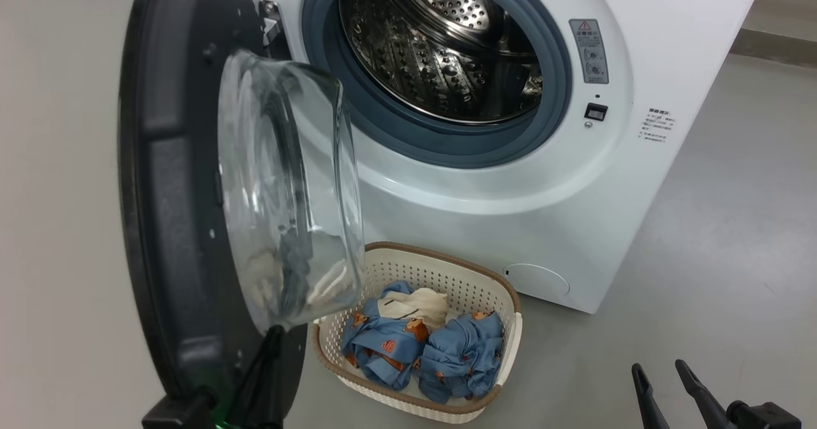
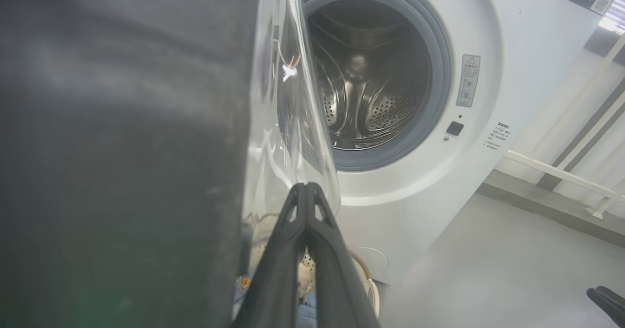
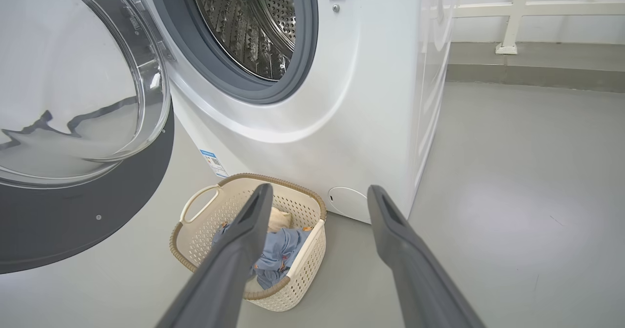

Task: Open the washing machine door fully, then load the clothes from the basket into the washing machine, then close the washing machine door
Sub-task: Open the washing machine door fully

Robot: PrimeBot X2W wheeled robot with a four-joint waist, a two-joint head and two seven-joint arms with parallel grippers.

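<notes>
Partly hidden behind the open door (image 1: pixel 172 212), the basket (image 1: pixel 447 269) sits on the floor (image 1: pixel 702 256) just before the machine (image 1: pixel 510 225), clothes (image 1: pixel 459 352) inside. The left tool (image 2: pixel 306 187), shut and empty, points at the door's glass (image 1: pixel 287 193); the right tool (image 1: pixel 658 366), spread wide, hangs well right of the basket.

Smooth grey floor (image 3: pixel 512 172); white railing (image 3: pixel 510 10) along wall.

We count one washing machine (image 1: pixel 510 225), one door (image 1: pixel 172 193), one basket (image 1: pixel 447 274), two blue clothes bundles (image 1: pixel 383 346), one cream garment (image 1: pixel 421 304), one left end effector (image 2: pixel 305 187), one right end effector (image 1: pixel 657 366).
</notes>
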